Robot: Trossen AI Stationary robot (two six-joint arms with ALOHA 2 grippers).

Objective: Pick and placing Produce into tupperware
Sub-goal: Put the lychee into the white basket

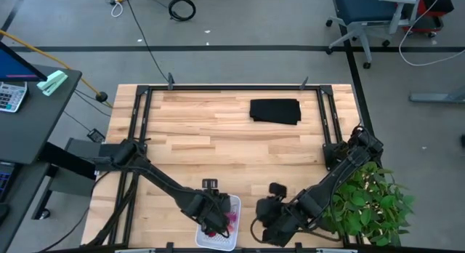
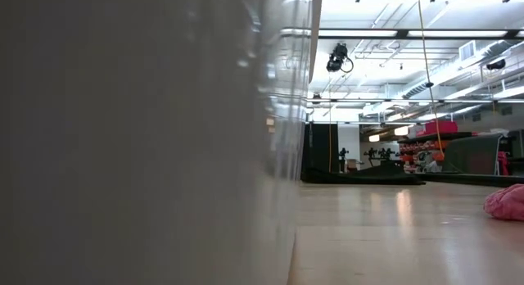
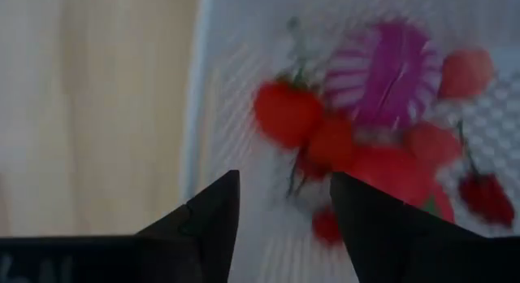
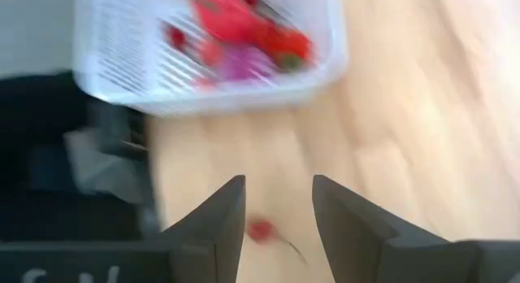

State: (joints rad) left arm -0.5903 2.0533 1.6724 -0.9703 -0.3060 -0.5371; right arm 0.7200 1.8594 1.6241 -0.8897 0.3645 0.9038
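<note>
White tupperware (image 1: 234, 242) at the table's (image 1: 218, 137) 6 o'clock edge holds the produce (image 3: 357, 153) (red pieces around one purple). Left hand (image 3: 284, 222) hovers over it, fingers apart, empty. Right hand (image 4: 279, 214), at its 3 o'clock, is part open, empty, above a stray red piece (image 4: 261, 229). Black cloth (image 1: 275, 111) lies at 1 o'clock.

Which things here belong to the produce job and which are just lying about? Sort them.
Job:
- tupperware
- produce inside it
- small red piece on the table
- left end effector, open over the tupperware
- right end effector, open over the red piece

Lying about:
- black cloth
- potted plant
</note>
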